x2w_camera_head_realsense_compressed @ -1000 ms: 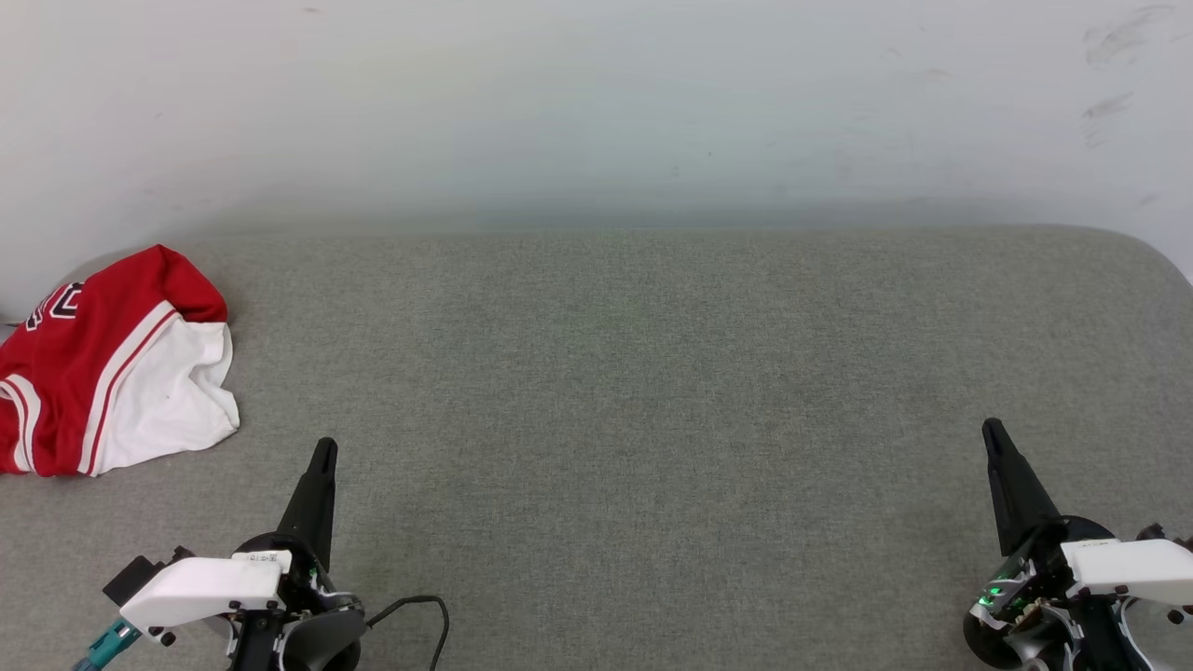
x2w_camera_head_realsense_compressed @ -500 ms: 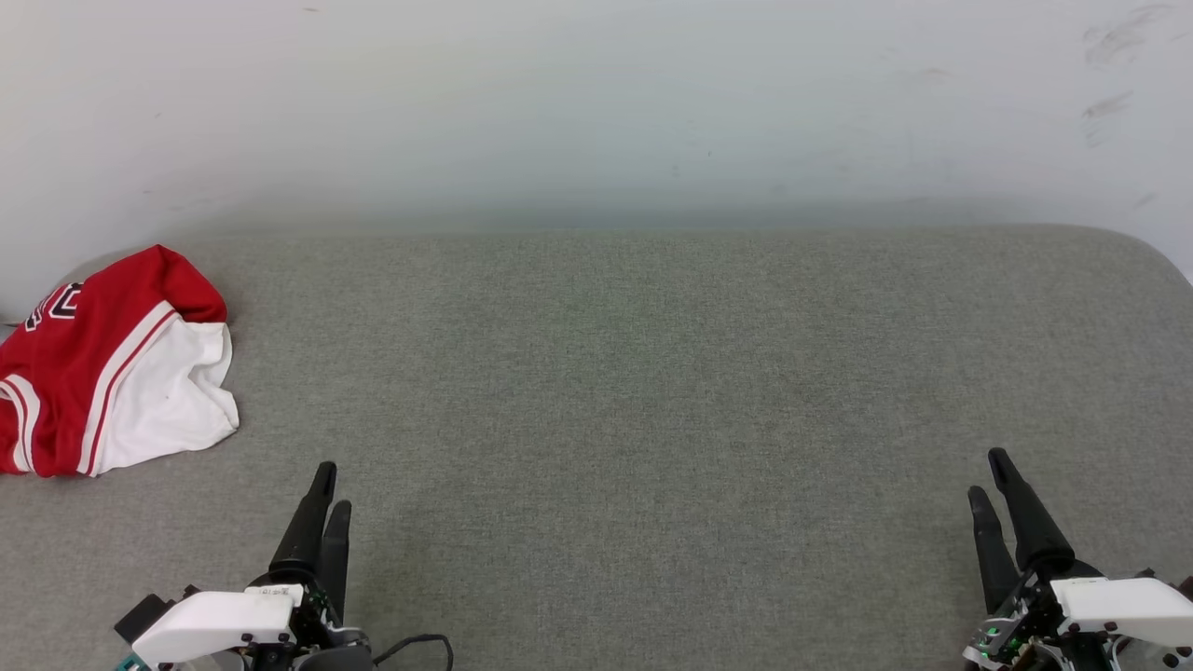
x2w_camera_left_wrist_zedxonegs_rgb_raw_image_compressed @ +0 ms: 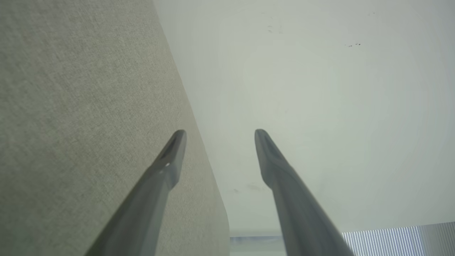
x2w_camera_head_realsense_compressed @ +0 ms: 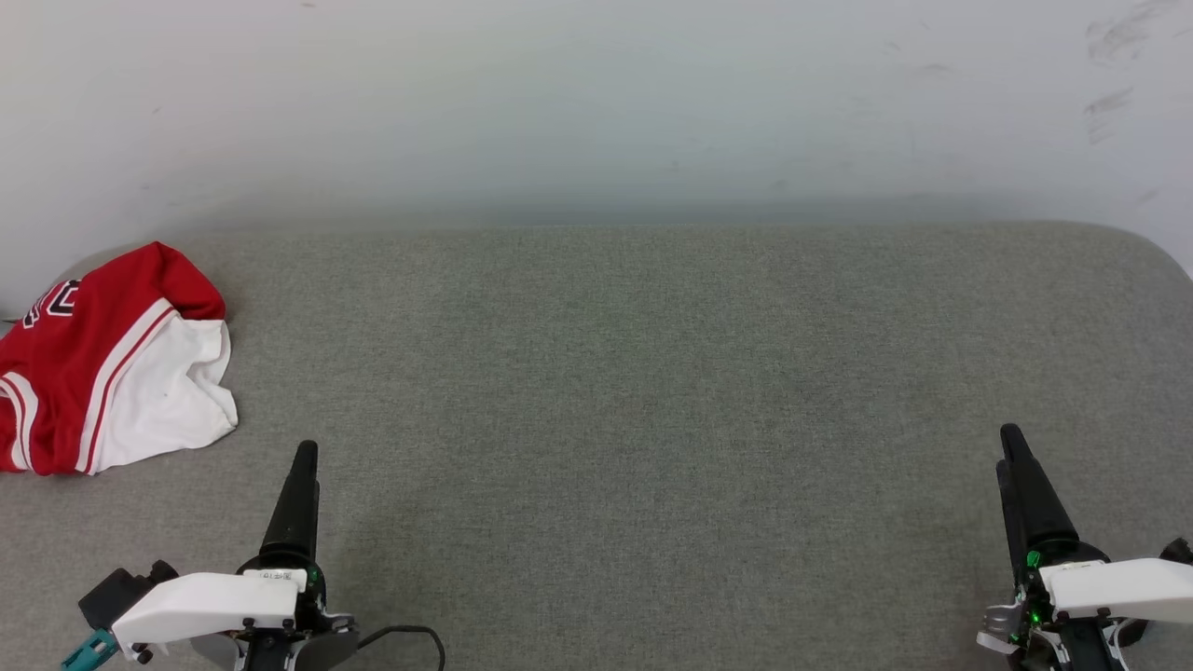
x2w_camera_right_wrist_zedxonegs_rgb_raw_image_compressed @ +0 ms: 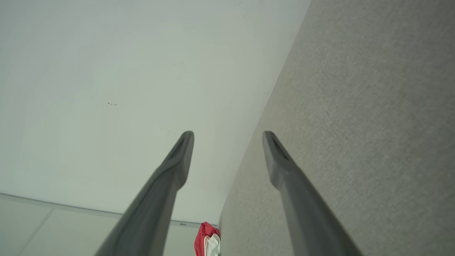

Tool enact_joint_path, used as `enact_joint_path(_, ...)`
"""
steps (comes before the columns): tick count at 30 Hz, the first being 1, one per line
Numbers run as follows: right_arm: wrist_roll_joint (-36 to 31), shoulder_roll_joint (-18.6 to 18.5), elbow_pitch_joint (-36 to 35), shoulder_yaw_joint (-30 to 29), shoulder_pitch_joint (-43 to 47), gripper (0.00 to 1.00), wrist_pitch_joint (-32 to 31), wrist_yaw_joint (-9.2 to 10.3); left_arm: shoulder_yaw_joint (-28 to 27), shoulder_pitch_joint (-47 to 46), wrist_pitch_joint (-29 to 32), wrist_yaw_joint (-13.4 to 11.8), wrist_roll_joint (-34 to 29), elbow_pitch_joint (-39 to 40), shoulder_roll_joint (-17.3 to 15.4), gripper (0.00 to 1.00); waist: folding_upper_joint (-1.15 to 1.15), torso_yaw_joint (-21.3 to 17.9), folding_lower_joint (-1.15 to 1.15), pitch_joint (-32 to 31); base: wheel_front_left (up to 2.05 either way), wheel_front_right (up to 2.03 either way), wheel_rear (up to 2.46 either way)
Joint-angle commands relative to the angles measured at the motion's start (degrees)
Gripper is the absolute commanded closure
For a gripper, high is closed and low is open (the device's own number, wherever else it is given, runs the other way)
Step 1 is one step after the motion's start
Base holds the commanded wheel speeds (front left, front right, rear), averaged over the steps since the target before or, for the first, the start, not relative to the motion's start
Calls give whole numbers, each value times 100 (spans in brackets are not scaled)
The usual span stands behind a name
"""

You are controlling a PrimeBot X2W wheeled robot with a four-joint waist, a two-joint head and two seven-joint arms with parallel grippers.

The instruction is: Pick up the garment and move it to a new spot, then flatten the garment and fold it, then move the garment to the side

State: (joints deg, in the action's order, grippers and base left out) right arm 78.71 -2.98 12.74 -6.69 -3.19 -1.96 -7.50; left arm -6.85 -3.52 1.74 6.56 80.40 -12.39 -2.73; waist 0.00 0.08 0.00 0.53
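Left gripper spread; garment bunched, slanting far-right.

- Left gripper: lower left of head view, fingers stacked edge-on, pointing up; wrist view shows jaws parted.
- Right gripper: lower right, same pose, jaws parted.

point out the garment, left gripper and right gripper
garment (x2w_camera_head_realsense_compressed: 79, 373), head view, red panel beside the trim
left gripper (x2w_camera_left_wrist_zedxonegs_rgb_raw_image_compressed: 220, 132), left wrist view, midway between fingertips
right gripper (x2w_camera_right_wrist_zedxonegs_rgb_raw_image_compressed: 228, 133), right wrist view, midway between fingertips
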Motion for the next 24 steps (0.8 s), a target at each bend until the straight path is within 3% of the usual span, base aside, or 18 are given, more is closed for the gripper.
enact_joint_path(1, -320, 2, -202, 4, -60, 0, 86, 0, 2, -142, -75, -57, -288, 202, -11, 0, 0, 3, 0, 4, 0, 0, 0)
enact_joint_path(24, -3109, 6, -863, 346, 65, 0, 592, 0, 438, -47, -577, -787, -2951, 765, -14, 0, 0, 38, 0, 52, 0, 0, 0)
